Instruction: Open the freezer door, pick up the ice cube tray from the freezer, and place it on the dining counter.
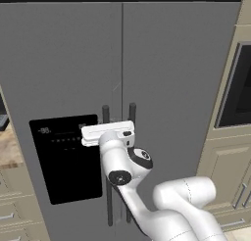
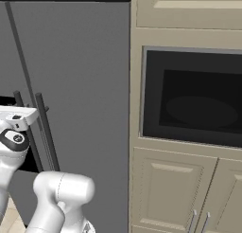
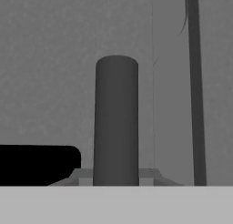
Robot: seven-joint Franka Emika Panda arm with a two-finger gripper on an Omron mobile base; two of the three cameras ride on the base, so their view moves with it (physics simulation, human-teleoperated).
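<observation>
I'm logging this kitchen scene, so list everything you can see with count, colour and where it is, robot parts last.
freezer door: one, grey, left half of the fridge front, closed.
dispenser panel: one, black, low on the freezer door.
freezer door handle: one, dark, vertical, at the freezer door's right edge.
wider door: one, grey, right of the freezer door, closed.
wider door handle: one, dark, vertical, beside the first handle.
built-in oven: one, black window, in the beige cabinet wall to the right.
cabinet doors: two, beige, below the oven.
arm: one, white with dark joints, in front of the fridge.
gripper: one, fingers shut on the freezer door handle.
</observation>
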